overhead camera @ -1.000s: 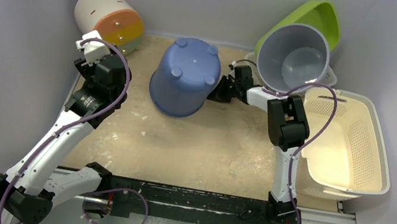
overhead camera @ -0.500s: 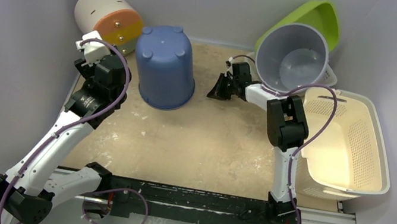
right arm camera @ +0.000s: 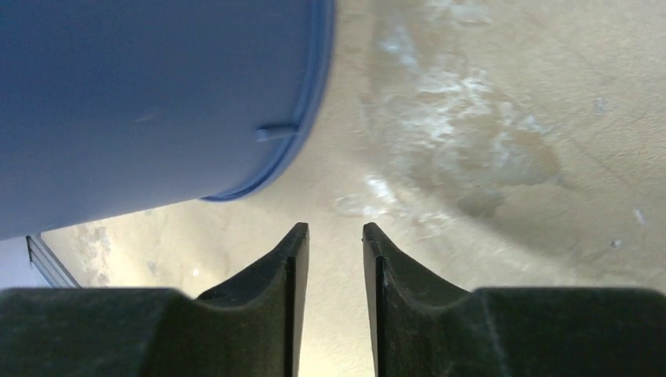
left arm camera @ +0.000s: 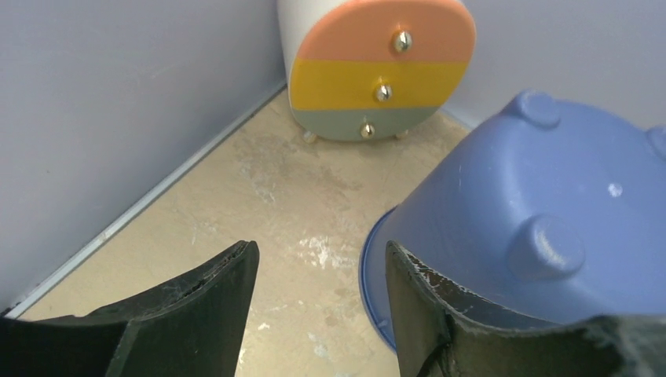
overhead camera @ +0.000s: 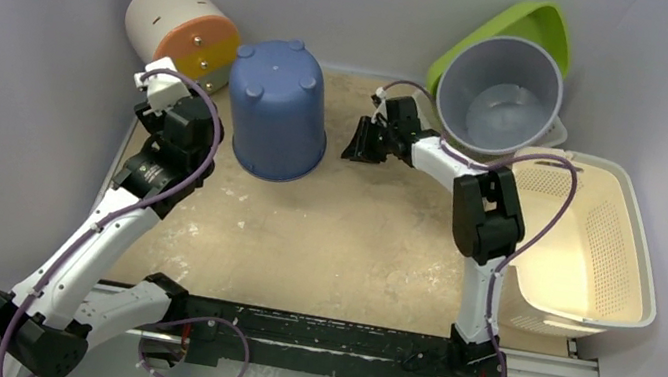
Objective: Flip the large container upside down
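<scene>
The large blue container (overhead camera: 277, 109) stands upside down on the sandy table, its footed bottom facing up, at the back left of centre. It also shows in the left wrist view (left arm camera: 534, 228) and the right wrist view (right arm camera: 157, 102). My left gripper (left arm camera: 322, 255) is open and empty just left of the container's rim, with its right finger (left arm camera: 424, 298) nearer the container. My right gripper (overhead camera: 357, 144) sits to the right of the container, apart from it. Its jaws (right arm camera: 334, 229) are narrowly open with nothing between them.
A white drum with an orange, yellow and grey front (overhead camera: 183, 28) lies in the back left corner. A grey bucket (overhead camera: 499, 95) leans on a green basin (overhead camera: 537, 28) at the back right. A cream laundry basket (overhead camera: 585, 238) stands at the right.
The blue container has tipped away from my right gripper and settled upside down further left. My right gripper has begun to open and risen slightly. My left arm has barely shifted.
</scene>
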Motion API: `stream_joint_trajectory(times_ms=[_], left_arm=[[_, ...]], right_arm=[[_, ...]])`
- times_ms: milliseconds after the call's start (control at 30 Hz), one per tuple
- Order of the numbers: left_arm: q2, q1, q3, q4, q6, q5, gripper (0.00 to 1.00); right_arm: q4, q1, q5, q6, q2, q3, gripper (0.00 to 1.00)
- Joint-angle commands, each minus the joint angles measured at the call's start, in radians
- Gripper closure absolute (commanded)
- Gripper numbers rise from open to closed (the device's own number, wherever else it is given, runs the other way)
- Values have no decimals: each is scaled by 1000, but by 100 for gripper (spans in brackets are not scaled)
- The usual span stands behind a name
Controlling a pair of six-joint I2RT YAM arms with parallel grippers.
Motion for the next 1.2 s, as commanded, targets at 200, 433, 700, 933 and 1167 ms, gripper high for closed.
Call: stream_joint_trajectory(times_ms=[200, 433, 700, 933, 1167], left_arm=[[-47, 7, -145, 120, -61, 348, 44], [2, 7, -215, 174, -156, 436, 48], [105, 5, -306, 322, -281, 512, 54], [241, 5, -311, 434, -352, 459, 55], [427, 5, -245, 567, -368, 386, 56]], right_arm=[[-119, 69, 155, -151, -296, 101, 1], [-182, 93, 249, -206, -378, 132, 0], [-304, 101, 385, -307, -446, 289, 0], [-407, 101, 461, -386, -458, 454, 0], [-436, 96, 580, -441, -502, 492, 0]])
